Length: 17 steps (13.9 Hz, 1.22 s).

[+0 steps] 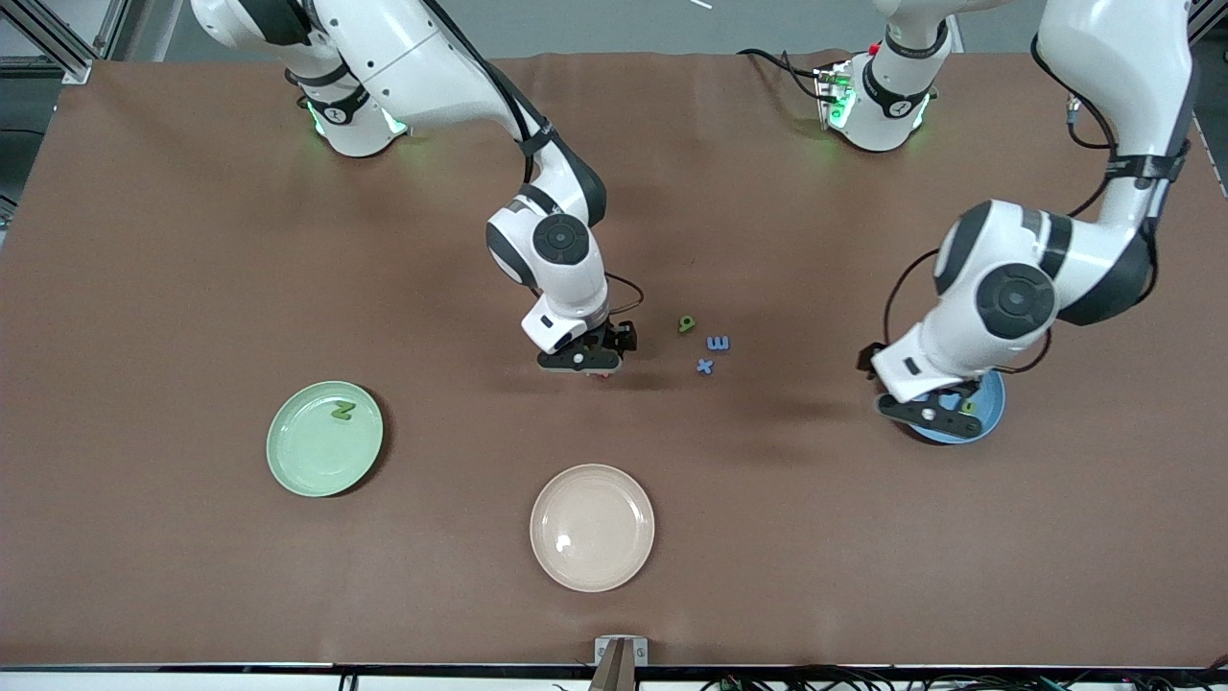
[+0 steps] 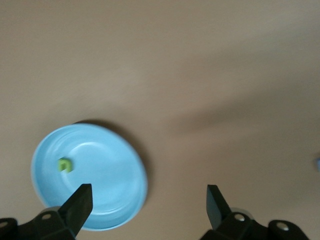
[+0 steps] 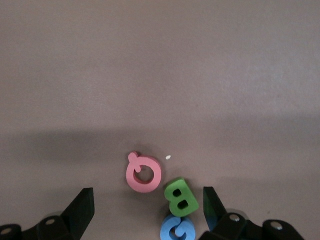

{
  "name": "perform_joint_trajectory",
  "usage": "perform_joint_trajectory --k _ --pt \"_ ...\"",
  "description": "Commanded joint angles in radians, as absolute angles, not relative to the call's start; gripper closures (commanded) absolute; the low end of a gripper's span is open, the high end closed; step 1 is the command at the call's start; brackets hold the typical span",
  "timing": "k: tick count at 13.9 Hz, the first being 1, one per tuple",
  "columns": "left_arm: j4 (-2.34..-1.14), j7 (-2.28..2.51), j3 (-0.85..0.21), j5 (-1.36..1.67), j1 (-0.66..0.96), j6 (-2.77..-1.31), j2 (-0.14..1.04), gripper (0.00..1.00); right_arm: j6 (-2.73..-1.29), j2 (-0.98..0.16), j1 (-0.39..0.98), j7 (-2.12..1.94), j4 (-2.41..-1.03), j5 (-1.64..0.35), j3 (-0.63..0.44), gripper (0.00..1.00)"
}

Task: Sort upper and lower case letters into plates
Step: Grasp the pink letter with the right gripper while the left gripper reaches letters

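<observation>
- Where the right arm reaches to mid-table, the right gripper (image 1: 587,360) hangs low over a cluster of three letters: pink Q (image 3: 143,172), green B (image 3: 180,197) and blue G (image 3: 177,228); its jaws are spread, holding nothing
- B touches G and sits just beside Q (all three flat on the brown table (image 1: 192,240))
- Green b/q shape (image 1: 686,323), blue E/m shape (image 1: 718,343) and blue x (image 1: 705,366) lie near one another, beside that gripper toward the left arm's end
- Left gripper (image 1: 935,411) hovers over the sky blue plate (image 2: 107,192), jaws wide apart and empty; a small green letter (image 2: 64,164) lies in that plate
- Mint green plate (image 1: 302,461) carries the green N (image 1: 342,410)
- Cream plate (image 1: 592,527) sits nearest the front camera
</observation>
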<state>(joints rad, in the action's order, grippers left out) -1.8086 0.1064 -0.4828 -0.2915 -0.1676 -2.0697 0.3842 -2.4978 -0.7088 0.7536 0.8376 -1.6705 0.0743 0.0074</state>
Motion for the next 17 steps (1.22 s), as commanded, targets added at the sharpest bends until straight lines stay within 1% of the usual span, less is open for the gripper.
perform_joint_trajectory --k 1,5,8,10,13,14,17 --pt "-1.744 0.149 -0.552 -0.261 -0.157 -2.052 0.449 0.0 -2.491 -0.721 0.755 0.848 -1.651 0.135 -0.003 0.05" --pt "-1.692 0.276 -0.566 -0.233 -0.049 -2.063 0.495 0.0 -2.493 -0.775 0.753 0.85 -1.597 0.147 -0.005 0.05" --pt "-1.637 0.294 -0.566 -0.245 0.006 -2.066 0.561 0.0 -2.502 -0.79 0.758 0.851 -1.588 0.15 -0.005 0.08" --pt "-1.628 0.311 -0.563 -0.244 0.05 -2.094 0.595 0.0 -2.511 -0.793 0.758 0.853 -1.588 0.155 -0.005 0.12" --pt "-1.628 0.396 -0.558 -0.247 0.092 -2.186 0.644 0.0 -2.517 -0.798 0.758 0.857 -1.589 0.153 -0.005 0.23" --pt "-1.628 0.412 -0.557 -0.25 0.104 -2.213 0.664 0.0 -2.519 -0.798 0.759 0.873 -1.589 0.153 -0.005 0.25" --pt "-1.631 0.468 -0.537 -0.36 0.133 -2.25 0.709 0.0 -2.519 -0.795 0.759 0.894 -1.589 0.146 -0.003 0.31"
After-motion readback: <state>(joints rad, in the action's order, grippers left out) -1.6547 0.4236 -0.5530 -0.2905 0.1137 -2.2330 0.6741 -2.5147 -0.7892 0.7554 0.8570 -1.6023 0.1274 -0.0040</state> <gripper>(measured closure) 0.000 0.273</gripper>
